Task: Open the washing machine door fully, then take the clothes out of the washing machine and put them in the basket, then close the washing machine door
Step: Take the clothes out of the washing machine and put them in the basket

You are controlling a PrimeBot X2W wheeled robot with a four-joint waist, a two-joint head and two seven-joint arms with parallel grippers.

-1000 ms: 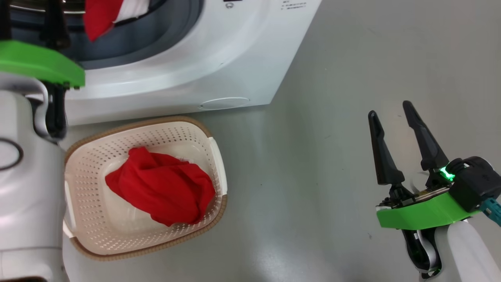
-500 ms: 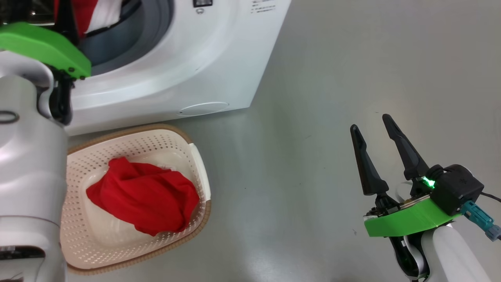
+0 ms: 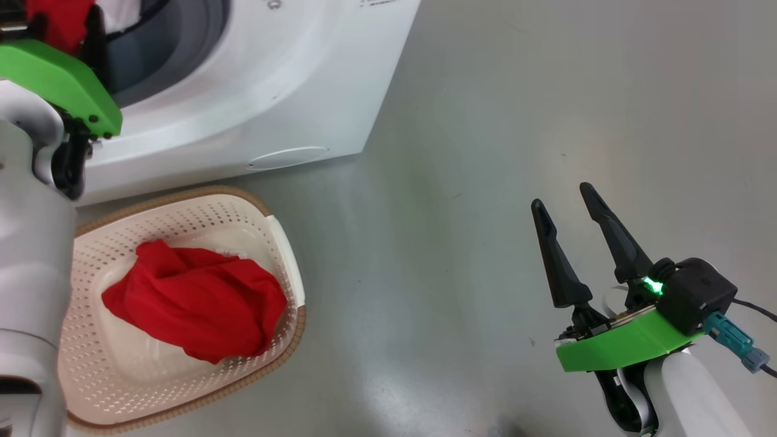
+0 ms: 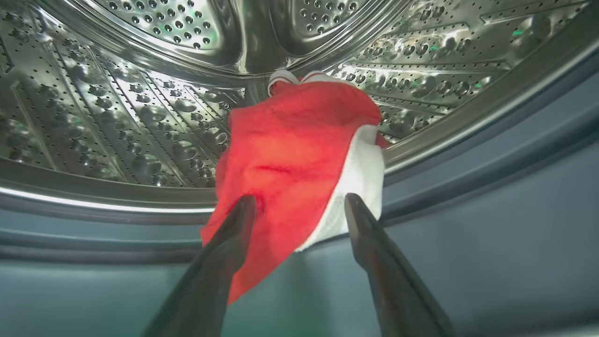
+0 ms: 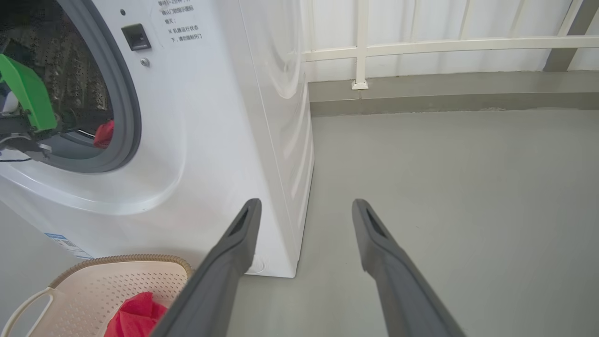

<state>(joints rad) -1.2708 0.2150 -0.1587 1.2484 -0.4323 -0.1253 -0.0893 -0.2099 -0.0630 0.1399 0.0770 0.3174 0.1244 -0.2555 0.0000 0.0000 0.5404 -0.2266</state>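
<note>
Here the left claw [image 4: 299,201] stands at the mouth of the washing machine [image 3: 243,91], fingers apart and clamped on nothing. A red-and-white garment [image 4: 290,159] lies just ahead of it, draped from the drum [image 4: 117,117] over the grey door seal [image 4: 491,210]; whether the tips touch the cloth cannot be told. For a sound grasp, the claw should advance until the bunched fabric sits deep between the fingers, close on the thick middle rather than the hanging edge, then lift clear of the seal before withdrawing. The basket [image 3: 285,243], holding one red garment [image 3: 188,303], waits below and behind this claw. The right claw [image 3: 561,197], likewise spread and empty, hovers over the floor [image 3: 485,152], well apart.
</note>
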